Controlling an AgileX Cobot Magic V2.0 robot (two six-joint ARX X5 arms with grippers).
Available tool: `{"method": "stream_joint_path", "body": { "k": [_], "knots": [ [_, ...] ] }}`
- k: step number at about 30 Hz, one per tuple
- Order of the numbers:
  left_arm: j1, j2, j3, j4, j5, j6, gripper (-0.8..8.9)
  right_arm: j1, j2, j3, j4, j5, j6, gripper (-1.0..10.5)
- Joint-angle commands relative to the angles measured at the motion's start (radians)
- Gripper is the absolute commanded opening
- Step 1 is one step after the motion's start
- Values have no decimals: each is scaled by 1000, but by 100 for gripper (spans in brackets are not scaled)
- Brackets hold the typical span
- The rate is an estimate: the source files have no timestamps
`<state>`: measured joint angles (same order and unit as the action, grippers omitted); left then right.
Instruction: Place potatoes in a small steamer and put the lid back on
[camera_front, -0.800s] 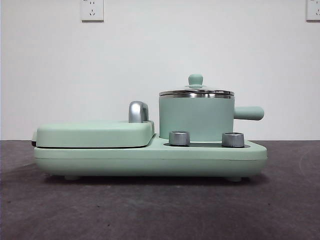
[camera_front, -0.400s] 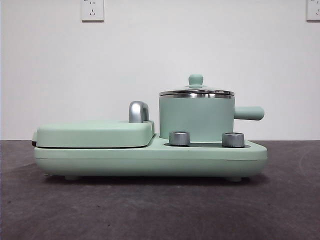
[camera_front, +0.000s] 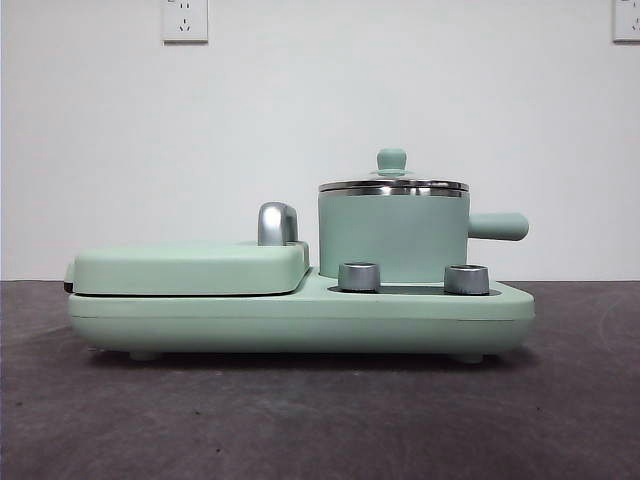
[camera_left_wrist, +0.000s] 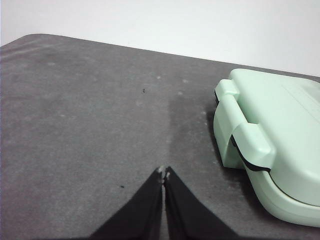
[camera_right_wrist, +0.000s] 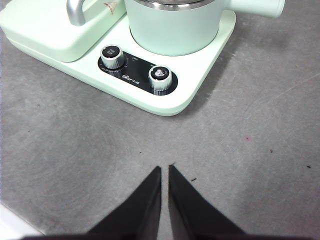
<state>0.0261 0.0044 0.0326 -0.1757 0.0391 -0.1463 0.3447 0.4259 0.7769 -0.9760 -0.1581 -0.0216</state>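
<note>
The lid (camera_front: 392, 183) sits on the small steamer (camera_front: 392, 235), which stands ahead of the right tool (camera_right_wrist: 165, 169), behind two knobs (camera_right_wrist: 160, 78).

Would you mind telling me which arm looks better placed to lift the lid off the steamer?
Probably the right. The right gripper faces the small steamer, which carries the lid. The left gripper sees only the griddle end.
</note>
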Motion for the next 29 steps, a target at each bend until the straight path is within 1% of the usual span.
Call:
{"method": "stream_joint_path", "body": {
  "k": [1,8,11,13,15,18,20,21,24,29],
  "knots": [
    [2,-1,-20,15,-2,-5,6,3,3,4,10,0,9,19],
    [2,-1,-20,15,-2,-5,6,3,3,4,10,1,8,19],
    [2,-1,-20,15,-2,-5,6,-2,1,4,36,15,5,19],
    [2,-1,-20,15,-2,-5,6,-10,-11,4,60,18,-13,19],
    [2,-1,-20,15,-2,-5,6,-26,-17,2,151,18,-19,19],
    [2,-1,-20,16,-2,-5,6,-85,-45,-35,310,17,-89,19],
    [2,-1,-20,15,-2,-5,6,-128,-79,-95,389,18,-125,19],
    [2,-1,-20,16,-2,-5,6,-150,-103,-141,433,19,-130,19],
    [2,-1,-20,15,-2,-5,6,-200,-180,-294,551,23,-129,19],
    [2,-1,-20,15,-2,-5,6,-253,-298,-544,729,39,-121,19]
  ]
}}
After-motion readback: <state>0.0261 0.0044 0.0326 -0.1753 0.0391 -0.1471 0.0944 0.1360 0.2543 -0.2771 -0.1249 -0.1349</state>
